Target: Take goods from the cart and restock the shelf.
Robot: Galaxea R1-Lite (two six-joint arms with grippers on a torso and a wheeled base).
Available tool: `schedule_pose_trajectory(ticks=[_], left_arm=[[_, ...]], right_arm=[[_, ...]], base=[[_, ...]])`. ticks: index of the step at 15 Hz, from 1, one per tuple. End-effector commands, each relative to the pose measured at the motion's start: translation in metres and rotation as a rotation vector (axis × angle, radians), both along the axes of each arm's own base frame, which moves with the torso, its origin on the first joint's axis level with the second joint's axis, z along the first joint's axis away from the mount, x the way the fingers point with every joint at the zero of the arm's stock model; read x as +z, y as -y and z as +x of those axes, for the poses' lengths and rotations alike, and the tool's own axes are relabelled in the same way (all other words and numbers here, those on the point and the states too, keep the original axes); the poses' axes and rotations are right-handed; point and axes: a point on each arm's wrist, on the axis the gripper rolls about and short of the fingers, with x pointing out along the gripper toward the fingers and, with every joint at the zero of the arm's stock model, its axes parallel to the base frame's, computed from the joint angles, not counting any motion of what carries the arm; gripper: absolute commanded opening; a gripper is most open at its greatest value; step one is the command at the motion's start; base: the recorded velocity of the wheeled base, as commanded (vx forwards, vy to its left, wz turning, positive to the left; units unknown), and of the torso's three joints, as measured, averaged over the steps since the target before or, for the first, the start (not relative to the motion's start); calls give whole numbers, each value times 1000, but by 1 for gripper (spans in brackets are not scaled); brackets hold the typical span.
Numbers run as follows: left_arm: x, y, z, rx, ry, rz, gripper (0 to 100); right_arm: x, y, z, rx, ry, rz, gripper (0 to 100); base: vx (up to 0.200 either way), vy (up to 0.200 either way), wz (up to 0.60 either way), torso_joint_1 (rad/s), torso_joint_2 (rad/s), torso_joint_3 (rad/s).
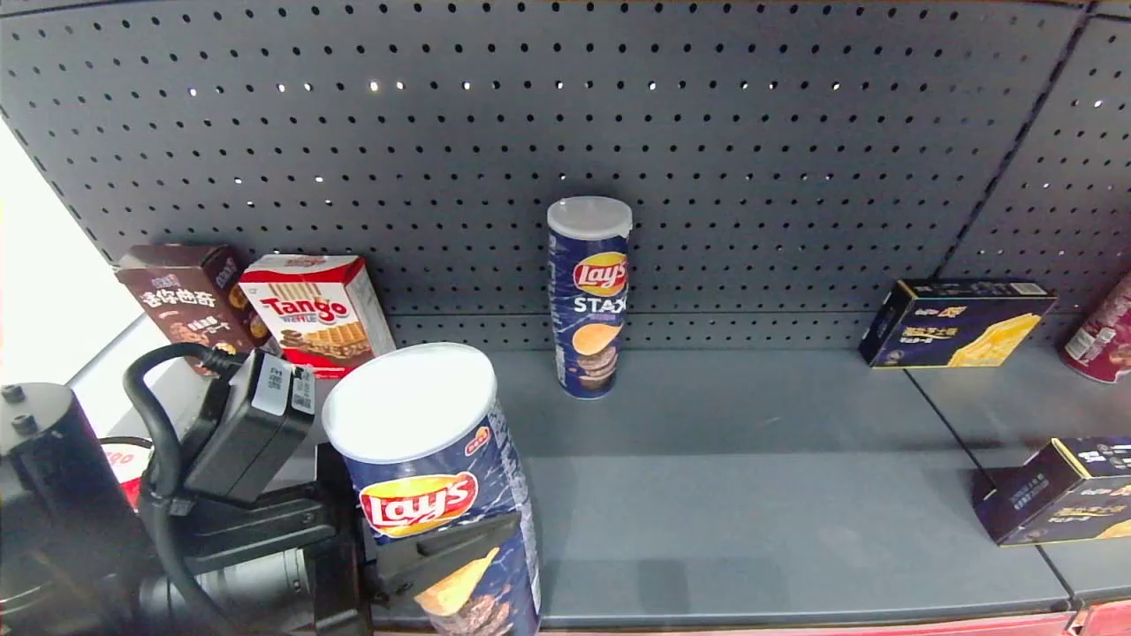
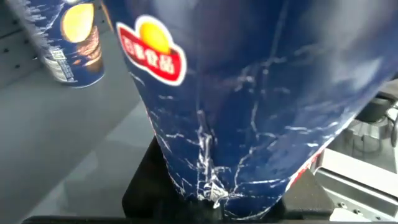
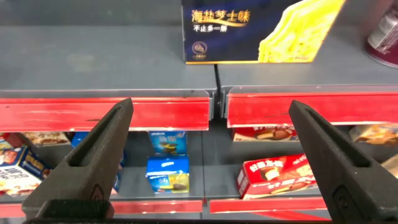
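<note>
One held can [image 1: 442,468], one shelved can [image 1: 589,300]: two.

- Soft, even light covers the shelf [image 1: 751,477]; a faint shadow lies at six o'clock in the head view.
- Blown-out white glare at nine o'clock.
- Light glints through pegboard [image 1: 751,132] holes at eleven o'clock.
- Pegboard edges bow near the corners.

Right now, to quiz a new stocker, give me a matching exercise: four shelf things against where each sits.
1 white-lidded blue cardboard chip canister
2 grey-lidded blue chip canister
3 red-and-white cardboard wafer box
4 dark blue and yellow cardboard box

A right part of shelf
B clamped in left pincer
C upright near pegboard wall
D beside brown box

Pairs: 1-B, 2-C, 3-D, 4-A
</note>
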Motion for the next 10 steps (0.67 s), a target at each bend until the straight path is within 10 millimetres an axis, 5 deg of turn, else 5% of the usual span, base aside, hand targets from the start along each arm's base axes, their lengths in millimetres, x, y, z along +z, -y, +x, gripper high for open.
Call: schedule_pose_trajectory(ticks=[1,3,6,10], left_arm=[[-1,-1,0,3,-1,1,0],[-1,-1,-1,3,-1,1,0],[-4,-2,-2,5,-11,8,0],[-3,-2,-2,5,-8,7,0]], right_arm=[[0,0,0,0,1,0,100],[0,0,0,-2,-1,-3,100],[0,0,0,-3,1,-2,100],[0,0,0,-3,1,0,100]], base=[[0,0,0,0,0,0],[0,0,0,0,0,0],[0,0,600,-1,4,2],[0,0,0,0,0,0]])
